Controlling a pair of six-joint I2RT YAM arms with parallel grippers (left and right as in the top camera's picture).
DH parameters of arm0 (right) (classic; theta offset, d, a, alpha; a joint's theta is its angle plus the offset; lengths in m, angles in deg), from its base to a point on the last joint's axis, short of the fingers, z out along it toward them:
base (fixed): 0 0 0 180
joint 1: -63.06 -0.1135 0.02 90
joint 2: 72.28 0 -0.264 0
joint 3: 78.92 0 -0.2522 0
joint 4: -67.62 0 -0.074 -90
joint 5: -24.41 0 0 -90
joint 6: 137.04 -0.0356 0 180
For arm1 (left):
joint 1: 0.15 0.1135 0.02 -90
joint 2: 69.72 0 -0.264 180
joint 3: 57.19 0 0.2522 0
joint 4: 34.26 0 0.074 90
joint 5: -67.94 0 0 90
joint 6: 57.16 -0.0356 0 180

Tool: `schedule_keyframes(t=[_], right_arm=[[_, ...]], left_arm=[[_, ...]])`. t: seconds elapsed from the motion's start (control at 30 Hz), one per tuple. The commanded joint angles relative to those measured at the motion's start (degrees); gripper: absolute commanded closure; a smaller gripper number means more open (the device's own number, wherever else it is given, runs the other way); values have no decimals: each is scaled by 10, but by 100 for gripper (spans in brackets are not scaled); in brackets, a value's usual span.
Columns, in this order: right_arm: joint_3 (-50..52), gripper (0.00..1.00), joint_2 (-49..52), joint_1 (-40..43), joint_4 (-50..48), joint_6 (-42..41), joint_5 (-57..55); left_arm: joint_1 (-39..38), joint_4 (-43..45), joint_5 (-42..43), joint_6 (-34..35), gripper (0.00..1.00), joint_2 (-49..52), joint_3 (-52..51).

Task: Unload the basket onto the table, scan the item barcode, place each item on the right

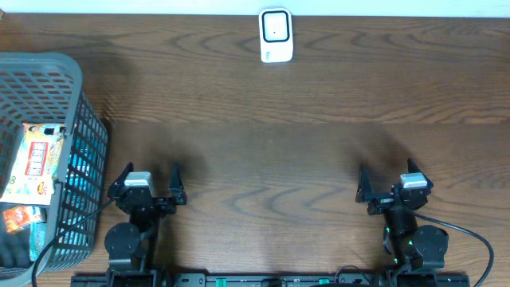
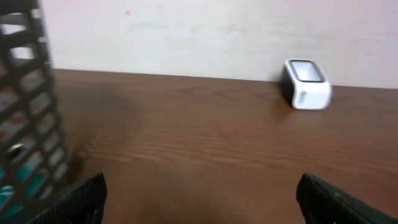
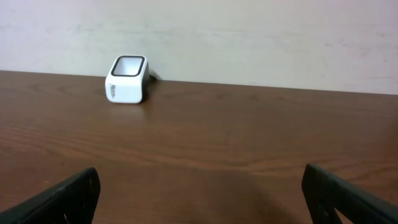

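Note:
The white barcode scanner (image 1: 276, 36) stands at the table's far edge by the wall, also seen in the left wrist view (image 2: 305, 84) and the right wrist view (image 3: 127, 79). Packaged items lie in the grey basket (image 1: 48, 64) at the left: a white-and-orange packet (image 1: 36, 163) and a small red packet (image 1: 20, 217). My left gripper (image 1: 151, 171) hovers near the front edge beside the basket, open and empty (image 2: 200, 190). My right gripper (image 1: 388, 171) hovers at the front right, open with nothing between its fingers (image 3: 200, 180).
The basket's mesh wall (image 2: 25, 112) stands close to the left of the left gripper. Bare brown wood table (image 1: 271, 143) stretches between the grippers and the scanner. A pale wall (image 3: 249, 37) backs the table.

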Motion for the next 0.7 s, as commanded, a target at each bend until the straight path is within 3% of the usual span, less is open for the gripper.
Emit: schedule_keyframes(t=[0.0,0.37,0.67], right_arm=[[1,1,-3,-1,2,-8,-2],[1,1,-3,-1,2,-8,-3],[1,1,-3,-1,2,-8,-2]], left_arm=[[3,-5,51,21,2,-3,17],[3,-46,97,33,2,20,113],[3,-141,97,33,2,130,273]])
